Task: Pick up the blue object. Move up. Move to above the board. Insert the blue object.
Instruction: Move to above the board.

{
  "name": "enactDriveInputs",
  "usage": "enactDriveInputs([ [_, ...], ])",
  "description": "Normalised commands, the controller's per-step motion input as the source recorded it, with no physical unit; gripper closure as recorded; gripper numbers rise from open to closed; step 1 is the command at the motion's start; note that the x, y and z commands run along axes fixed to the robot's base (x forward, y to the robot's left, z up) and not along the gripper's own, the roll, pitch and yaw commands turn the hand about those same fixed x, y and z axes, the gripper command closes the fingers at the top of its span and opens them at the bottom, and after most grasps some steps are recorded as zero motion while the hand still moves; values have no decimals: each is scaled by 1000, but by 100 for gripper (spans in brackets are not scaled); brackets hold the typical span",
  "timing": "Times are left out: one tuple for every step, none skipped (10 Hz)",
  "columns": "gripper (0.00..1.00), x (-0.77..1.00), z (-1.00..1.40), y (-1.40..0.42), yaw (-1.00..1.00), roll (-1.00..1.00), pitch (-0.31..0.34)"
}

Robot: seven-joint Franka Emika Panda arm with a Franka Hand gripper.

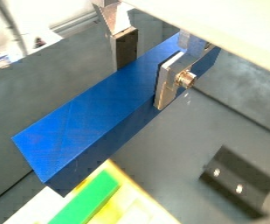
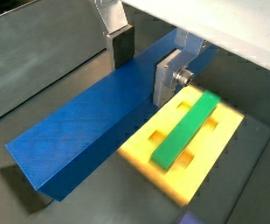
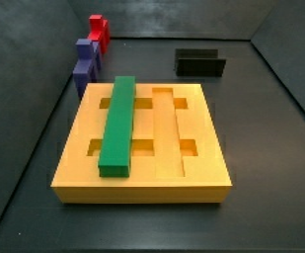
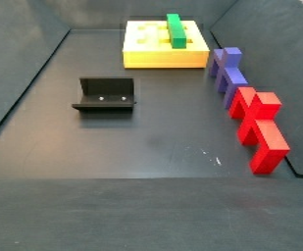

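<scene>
In both wrist views my gripper (image 1: 147, 68) (image 2: 144, 66) is shut on the long blue object (image 1: 102, 122) (image 2: 90, 131), one silver finger on each long side, near the middle. The bar hangs level, well above the floor. The yellow board (image 2: 225, 136) lies below and beside it, and its corner shows in a wrist view (image 1: 120, 206). A green bar (image 2: 183, 131) (image 1: 85, 197) sits in one of the board's grooves. Both side views show the board (image 3: 141, 183) (image 4: 147, 49) with the green bar (image 3: 117, 124) (image 4: 177, 29). Neither shows the gripper or the blue object.
The dark fixture (image 1: 239, 179) (image 3: 199, 64) (image 4: 105, 95) stands on the floor away from the board. A purple-blue stepped block (image 3: 82, 59) (image 4: 226, 69) and a red block (image 3: 98, 30) (image 4: 259, 123) stand along one side wall.
</scene>
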Motion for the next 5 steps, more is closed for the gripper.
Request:
enactDriveInputs([
  [100, 228, 235, -1400, 5, 7, 152],
  [100, 173, 153, -896, 10, 24, 146],
  [100, 140, 93, -489, 8, 24, 144],
  [100, 98, 60, -280, 8, 22, 119],
  [100, 65, 48, -189, 8, 29, 91],
])
